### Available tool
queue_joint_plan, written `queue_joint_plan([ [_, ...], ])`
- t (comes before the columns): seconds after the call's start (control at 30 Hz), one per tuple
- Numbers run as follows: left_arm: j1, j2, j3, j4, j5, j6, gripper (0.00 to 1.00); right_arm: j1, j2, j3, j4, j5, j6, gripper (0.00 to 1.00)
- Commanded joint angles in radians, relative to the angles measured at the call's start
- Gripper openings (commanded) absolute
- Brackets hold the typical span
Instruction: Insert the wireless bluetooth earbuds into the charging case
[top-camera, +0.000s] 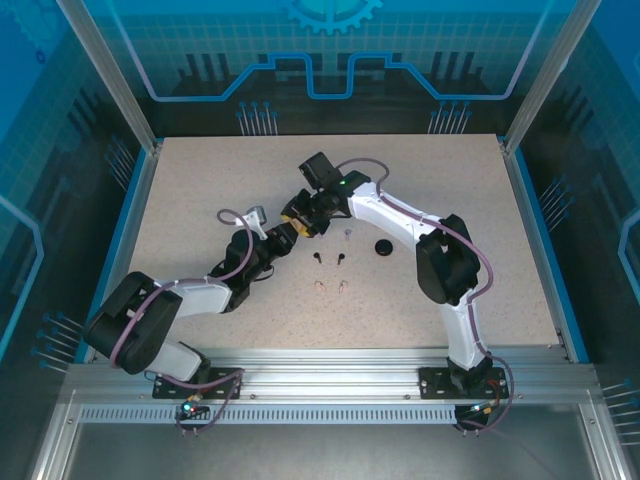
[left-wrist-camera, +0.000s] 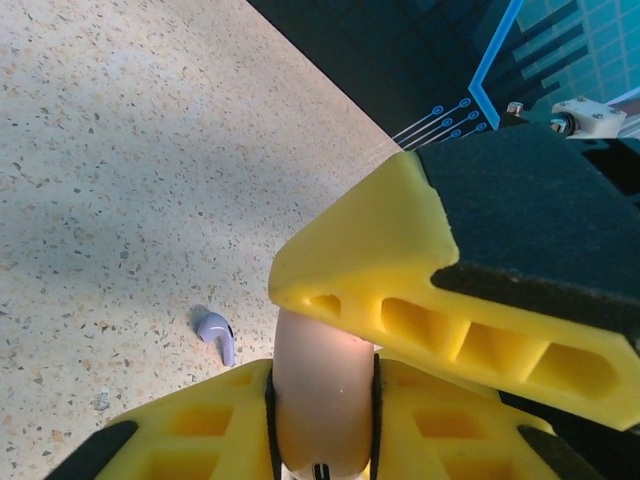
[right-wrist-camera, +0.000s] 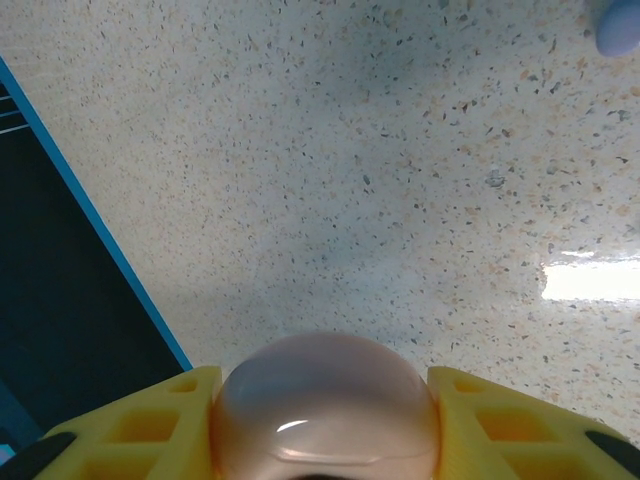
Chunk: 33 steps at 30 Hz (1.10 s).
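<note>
The lavender earbud (left-wrist-camera: 217, 335) lies on the table (left-wrist-camera: 120, 150) just left of the left claw (left-wrist-camera: 325, 385), its stem seemingly slanting toward that claw. The left claw is pinched narrow on the pale pink case (left-wrist-camera: 322, 340). The right claw (right-wrist-camera: 325, 385) grips the case across its broad side.

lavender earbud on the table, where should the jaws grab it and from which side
Probably pinch the small lavender stemmed earbud across its rounded head, coming straight down from above: it lies flat on the speckled table, and the head is its bulkiest part.
</note>
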Motion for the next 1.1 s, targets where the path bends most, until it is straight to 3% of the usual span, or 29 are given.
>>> queue_joint_plan([
  [0.0, 0.001, 0.013, 0.046, 0.059, 0.001, 0.014, 0.22, 0.013, -0.022, -0.011, 0.001, -0.046, 0.015, 0.39],
  [0.33, 0.001, 0.007, 0.047, 0.045, 0.011, 0.01, 0.0, 0.006, -0.025, -0.012, 0.018, -0.05, 0.024, 0.42],
  [0.53, 0.0, -0.019, 0.055, -0.01, 0.036, 0.015, 0.0, -0.033, -0.042, -0.023, 0.075, -0.047, 0.024, 0.7],
  [0.67, 0.002, -0.056, 0.059, -0.075, 0.06, 0.04, 0.0, -0.097, -0.111, -0.084, 0.123, -0.015, -0.004, 0.78],
  [0.87, 0.039, -0.126, 0.084, -0.196, 0.194, 0.094, 0.0, -0.186, -0.293, -0.331, 0.208, -0.022, -0.196, 0.8],
  [1.07, 0.094, -0.179, 0.152, -0.335, 0.421, 0.168, 0.0, -0.261, -0.509, -0.638, 0.404, -0.094, -0.587, 0.81],
])
